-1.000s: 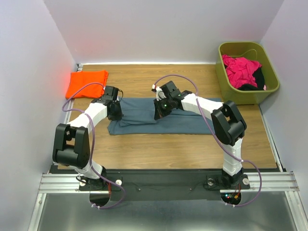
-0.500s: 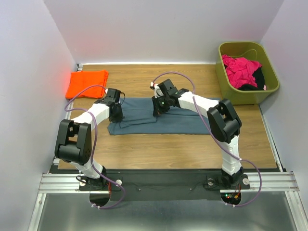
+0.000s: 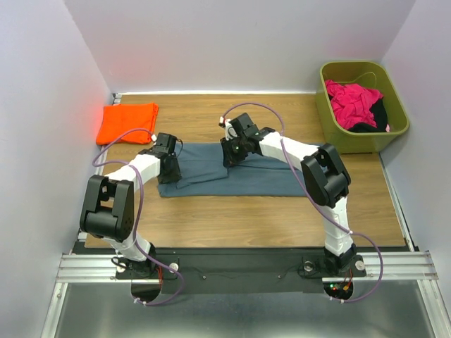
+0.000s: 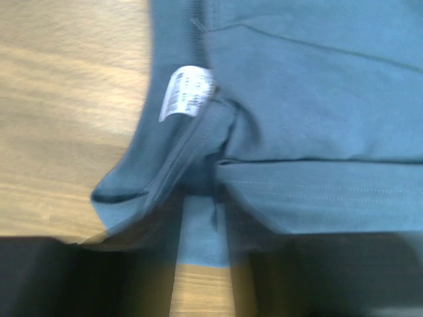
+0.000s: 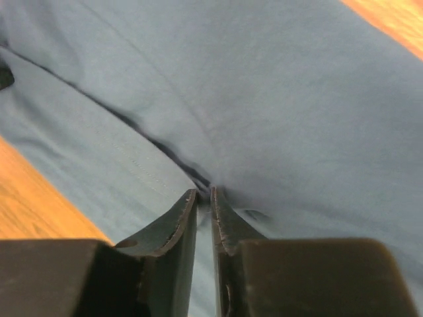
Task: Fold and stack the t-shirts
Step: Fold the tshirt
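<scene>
A slate blue-grey t-shirt [image 3: 246, 174] lies flat in a long folded strip across the middle of the table. The bright orange t-shirt [image 3: 127, 122] sits folded at the back left corner. My left gripper [image 3: 170, 167] is down on the blue-grey shirt's left end; in the left wrist view its jaws [image 4: 201, 211] stand apart, with cloth [image 4: 310, 99] and a white label [image 4: 187, 92] ahead. My right gripper [image 3: 233, 152] rests on the middle of the shirt, by the edge of a fold. Its jaws [image 5: 204, 193] are a narrow slit apart, with a pucker of cloth [image 5: 277, 99] at the tips.
An olive-green bin [image 3: 330, 107] stands at the back right, holding pink and black clothes [image 3: 354, 102]. White walls close in the left, back and right. Bare wooden tabletop [image 3: 246, 218] lies in front of the shirt.
Both pairs of jaws have parted from shut. The right gripper has drawn slightly back over the shirt, and the left arm's elbow has swung inward.
</scene>
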### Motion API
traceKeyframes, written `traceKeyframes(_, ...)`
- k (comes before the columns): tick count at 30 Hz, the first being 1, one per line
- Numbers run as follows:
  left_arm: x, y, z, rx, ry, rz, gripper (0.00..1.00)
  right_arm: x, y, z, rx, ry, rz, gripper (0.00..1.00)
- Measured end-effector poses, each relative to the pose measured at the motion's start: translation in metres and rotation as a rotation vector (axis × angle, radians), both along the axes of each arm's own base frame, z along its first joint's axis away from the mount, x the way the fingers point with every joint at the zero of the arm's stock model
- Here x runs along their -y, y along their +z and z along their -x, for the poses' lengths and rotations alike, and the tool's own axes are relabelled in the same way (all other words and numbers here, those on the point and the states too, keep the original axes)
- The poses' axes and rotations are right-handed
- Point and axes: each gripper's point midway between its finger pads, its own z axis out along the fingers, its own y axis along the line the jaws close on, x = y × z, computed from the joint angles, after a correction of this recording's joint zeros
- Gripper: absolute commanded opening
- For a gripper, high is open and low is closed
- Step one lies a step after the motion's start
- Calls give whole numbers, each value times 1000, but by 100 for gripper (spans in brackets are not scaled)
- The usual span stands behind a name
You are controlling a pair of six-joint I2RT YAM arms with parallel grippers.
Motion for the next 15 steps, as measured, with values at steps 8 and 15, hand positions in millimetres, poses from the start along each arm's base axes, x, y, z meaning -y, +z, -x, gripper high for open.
traceKeyframes(8, -6, 38, 3, 84, 26, -48, 62, 11, 7, -10, 40, -49, 34, 31)
traceKeyframes(15, 18, 65, -2, 164, 20, 6, 54, 15, 32, 0, 55, -65, -6, 46)
